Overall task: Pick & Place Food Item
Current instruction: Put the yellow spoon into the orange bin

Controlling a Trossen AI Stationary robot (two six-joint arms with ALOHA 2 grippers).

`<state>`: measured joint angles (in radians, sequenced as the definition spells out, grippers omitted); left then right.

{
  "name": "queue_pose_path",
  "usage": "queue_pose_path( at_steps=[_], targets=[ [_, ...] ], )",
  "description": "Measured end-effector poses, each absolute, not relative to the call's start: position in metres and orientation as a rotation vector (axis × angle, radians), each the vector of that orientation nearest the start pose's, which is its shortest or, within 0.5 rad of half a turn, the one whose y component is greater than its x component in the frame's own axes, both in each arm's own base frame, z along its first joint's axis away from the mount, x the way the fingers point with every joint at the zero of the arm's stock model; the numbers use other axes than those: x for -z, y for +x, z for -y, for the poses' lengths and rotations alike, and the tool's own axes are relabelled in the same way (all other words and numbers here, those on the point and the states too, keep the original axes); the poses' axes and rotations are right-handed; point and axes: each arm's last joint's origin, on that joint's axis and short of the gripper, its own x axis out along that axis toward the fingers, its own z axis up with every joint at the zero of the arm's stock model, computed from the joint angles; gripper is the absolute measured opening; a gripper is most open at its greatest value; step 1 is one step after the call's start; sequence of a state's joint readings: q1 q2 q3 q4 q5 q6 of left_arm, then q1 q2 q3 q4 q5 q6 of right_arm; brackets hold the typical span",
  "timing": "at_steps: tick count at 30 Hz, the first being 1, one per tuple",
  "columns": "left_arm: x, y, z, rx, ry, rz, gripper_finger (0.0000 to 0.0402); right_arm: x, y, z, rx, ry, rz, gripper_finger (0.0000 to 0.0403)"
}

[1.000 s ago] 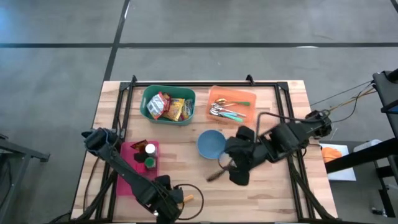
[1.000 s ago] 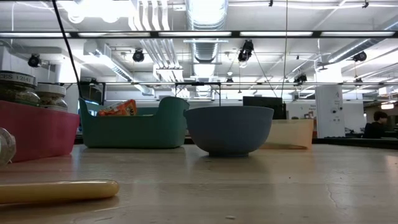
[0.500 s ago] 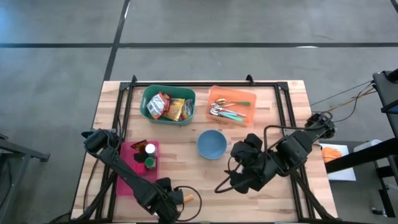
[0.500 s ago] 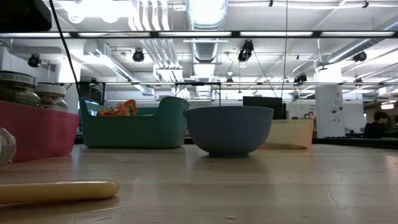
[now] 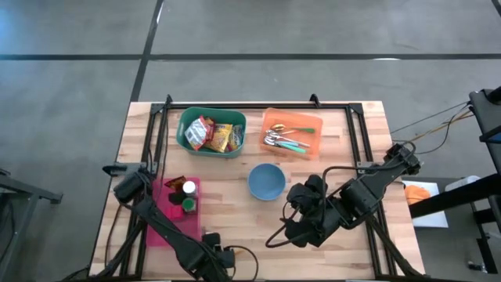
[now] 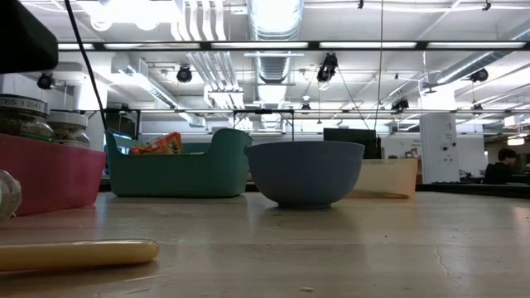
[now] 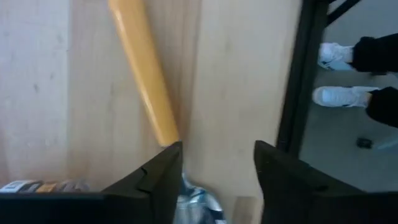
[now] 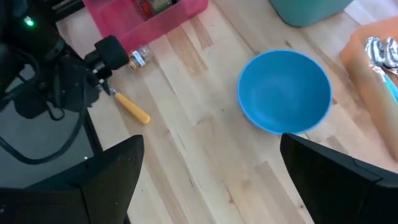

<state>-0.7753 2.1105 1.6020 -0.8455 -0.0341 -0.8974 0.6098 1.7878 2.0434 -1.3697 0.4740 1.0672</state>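
Yellow handle of a metal-headed utensil lies flat on the wooden desk (image 5: 235, 215), at the near edge on the left arm's side. One end of it reaches into the gap of the left gripper (image 7: 217, 152), close against the inner edge of one finger (image 7: 160, 177). The left gripper sits low over the desk with its fingers apart, and they are not closed on the handle. The utensil's silvery head (image 7: 194, 202) shows between the fingers, nearer the wrist. From table height, the handle (image 6: 74, 252) rests alone on the bare wood.

Just beside the left gripper stands a pink tray (image 5: 176, 205) holding small jars. Beyond the desk edge, a person's white shoes (image 7: 339, 96) stand on the floor.

The right gripper (image 8: 211, 146) hangs above the middle of the desk with its fingers spread wide, holding nothing. A blue bowl (image 5: 267, 181) sits near it, well apart from the handle. At the far side, a green bin (image 5: 211, 131) holds snack packets, and an orange tray (image 5: 291, 131) next to it holds cutlery.
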Motion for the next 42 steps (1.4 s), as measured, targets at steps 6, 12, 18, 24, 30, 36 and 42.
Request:
queue_pose_path(
  at_steps=[6,12,18,24,30,36,42],
  targets=[
    [-0.166,0.302,0.286,-0.055,-0.209,-1.421,0.0152,-0.398,0.287,-0.187,0.37,0.44,-0.86,0.0373],
    [-0.168,0.304,0.283,-0.055,-0.238,-1.427,0.0139,-0.4,0.286,-0.192,0.343,0.452,-0.847,0.0373],
    [-0.168,0.304,0.283,-0.055,-0.238,-1.428,0.0161,-0.4,0.282,-0.198,0.33,0.451,-0.847,0.0373],
    [-0.168,0.305,0.283,-0.059,-0.241,-1.428,0.0235,-0.4,0.28,-0.202,0.334,0.455,-0.824,0.0373],
    [-0.168,0.306,0.281,-0.085,-0.217,-1.393,0.029,-0.401,0.278,-0.207,0.341,0.439,-0.777,0.0373],
    [-0.168,0.307,0.279,-0.064,-0.136,-1.363,0.0298,-0.402,0.273,-0.212,0.355,0.413,-0.736,0.0373],
    [-0.157,0.306,0.272,-0.077,-0.132,-1.382,0.0298,-0.402,0.27,-0.216,0.362,0.408,-0.717,0.0373]
  ],
)
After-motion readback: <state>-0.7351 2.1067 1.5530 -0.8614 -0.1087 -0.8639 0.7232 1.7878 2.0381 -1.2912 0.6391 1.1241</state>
